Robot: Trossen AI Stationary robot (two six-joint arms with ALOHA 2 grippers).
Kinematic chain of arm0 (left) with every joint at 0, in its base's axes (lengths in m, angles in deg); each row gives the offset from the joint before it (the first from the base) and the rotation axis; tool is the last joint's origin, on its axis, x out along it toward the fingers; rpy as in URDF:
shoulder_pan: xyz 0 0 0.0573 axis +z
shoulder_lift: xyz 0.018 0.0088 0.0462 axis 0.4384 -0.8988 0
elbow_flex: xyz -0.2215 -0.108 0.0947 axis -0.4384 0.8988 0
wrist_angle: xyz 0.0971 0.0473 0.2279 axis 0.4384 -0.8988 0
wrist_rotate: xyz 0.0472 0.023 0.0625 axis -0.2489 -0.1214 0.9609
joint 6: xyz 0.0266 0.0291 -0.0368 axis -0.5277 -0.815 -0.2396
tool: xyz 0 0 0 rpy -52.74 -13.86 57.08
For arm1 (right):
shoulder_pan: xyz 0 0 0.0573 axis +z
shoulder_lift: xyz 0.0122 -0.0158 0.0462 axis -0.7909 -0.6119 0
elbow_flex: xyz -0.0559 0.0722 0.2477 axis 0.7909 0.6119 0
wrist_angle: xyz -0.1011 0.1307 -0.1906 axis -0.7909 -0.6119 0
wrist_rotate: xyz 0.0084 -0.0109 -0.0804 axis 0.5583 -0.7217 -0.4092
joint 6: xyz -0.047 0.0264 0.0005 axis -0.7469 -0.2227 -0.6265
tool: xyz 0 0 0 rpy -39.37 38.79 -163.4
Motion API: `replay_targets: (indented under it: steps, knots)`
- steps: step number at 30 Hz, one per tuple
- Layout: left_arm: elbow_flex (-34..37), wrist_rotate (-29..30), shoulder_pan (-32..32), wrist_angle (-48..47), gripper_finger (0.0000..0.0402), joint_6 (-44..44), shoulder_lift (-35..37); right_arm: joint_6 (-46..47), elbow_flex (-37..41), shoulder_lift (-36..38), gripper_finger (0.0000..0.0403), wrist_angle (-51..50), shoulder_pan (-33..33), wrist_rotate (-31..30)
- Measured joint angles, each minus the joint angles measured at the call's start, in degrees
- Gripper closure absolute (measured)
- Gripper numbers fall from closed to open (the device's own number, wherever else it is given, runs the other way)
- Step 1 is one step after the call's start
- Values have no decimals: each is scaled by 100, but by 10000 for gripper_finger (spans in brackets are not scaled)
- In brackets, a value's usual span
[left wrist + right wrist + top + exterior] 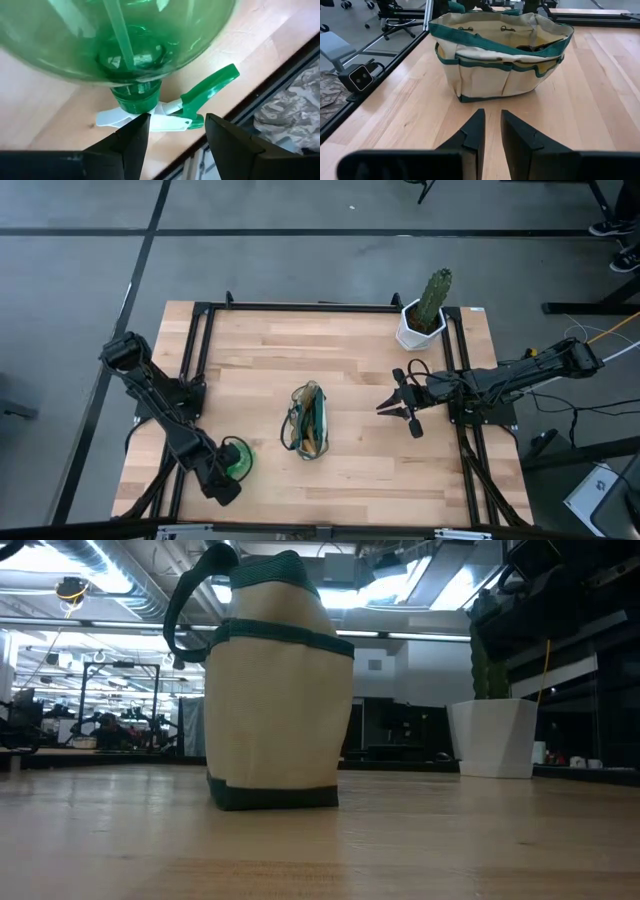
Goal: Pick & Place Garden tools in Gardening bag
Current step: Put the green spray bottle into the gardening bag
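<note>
High view is showing the left pincer point(228, 476) hanging at the worktop's point(350, 370) near-left corner, fingers apart above the trigger head of the spray bottle point(238, 457), which is lying on its side, long axis pointing away from the wrist. Further right, the bag point(308, 421) is standing mid-worktop. The right pincer point(400, 408) is waiting just beyond, fingers slightly apart, holding nothing.

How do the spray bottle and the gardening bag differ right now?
The spray bottle is translucent green plastic; the gardening bag is cream fabric with dark green trim. The bottle lies on its side near the table's front-left corner by the left hand; the bag stands upright mid-table. Both rest on the table.
</note>
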Motion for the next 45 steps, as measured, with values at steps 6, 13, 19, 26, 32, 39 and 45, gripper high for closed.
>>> replay_targets:
  steps: [6,13,19,26,32,39,45]
  knots:
    - [13,718,394,-424,218,-557,-11,0,0,2,341,-2,-2,0]
    - [17,850,1280,-665,227,-1889,17,1,0,2,341,-13,0,0]
    - [62,391,1989,-684,237,-2693,456,1,0,2,341,-20,-2,0]
    - [42,966,2383,-1118,257,-2804,1319,1,0,2,341,-22,0,2]
    - [37,1295,2386,-1348,269,-2910,1412,0,0,2,340,-42,0,2]
    - [31,1614,2386,-1330,257,-2818,974,1,-2,0,340,-129,-2,2]
    - [22,1596,2384,-1111,213,-2966,772,1,-2,0,340,-146,-2,2]
